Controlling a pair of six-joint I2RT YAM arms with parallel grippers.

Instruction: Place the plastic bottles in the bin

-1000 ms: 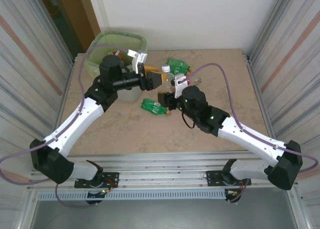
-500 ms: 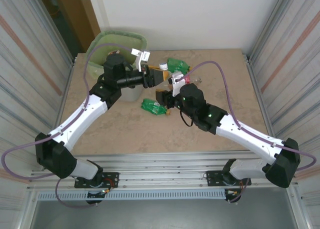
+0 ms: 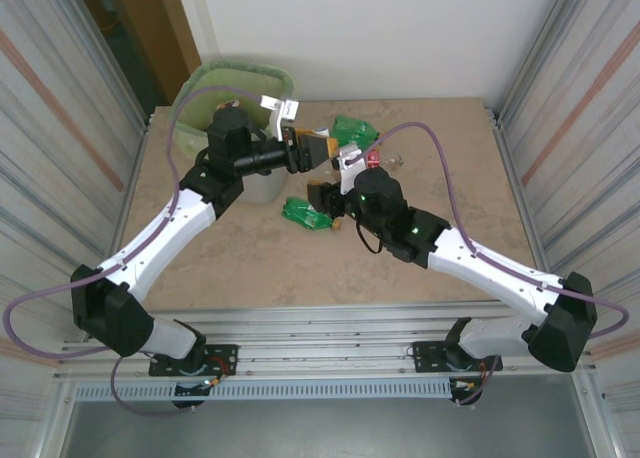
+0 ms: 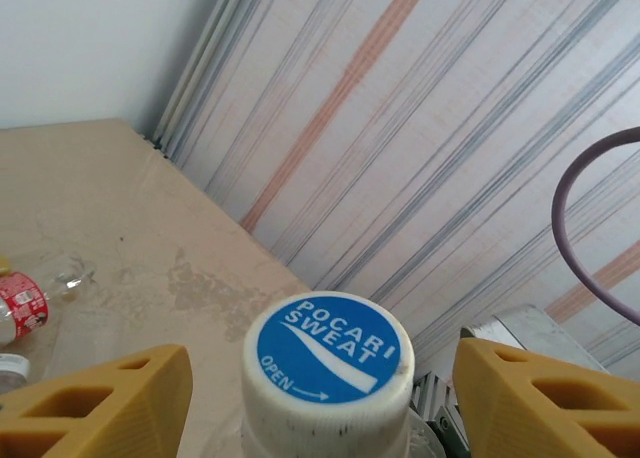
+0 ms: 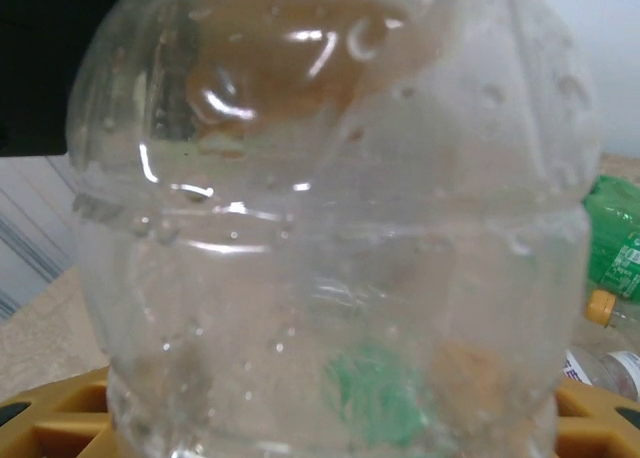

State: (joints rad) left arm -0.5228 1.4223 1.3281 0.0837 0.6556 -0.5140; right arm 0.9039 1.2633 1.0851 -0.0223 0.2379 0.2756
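A clear plastic bottle sits between my right gripper's yellow fingers, which are shut on its body. Its white cap with a blue top stands between the fingers of my left gripper; they are open, with a gap on each side. In the top view the left gripper and right gripper meet mid-table. The bin, lined in light green, is at the back left. Loose bottles lie nearby: a green one, another green one, and a clear red-labelled one.
The pale lower side of the bin shows under the left forearm. Pale striped walls close both sides of the beige table. The red-labelled bottle also lies at the left edge of the left wrist view.
The left gripper has moved a little right and back, so its fingers now flank the bottle's cap. The right arm has shifted slightly left with the clear bottle.
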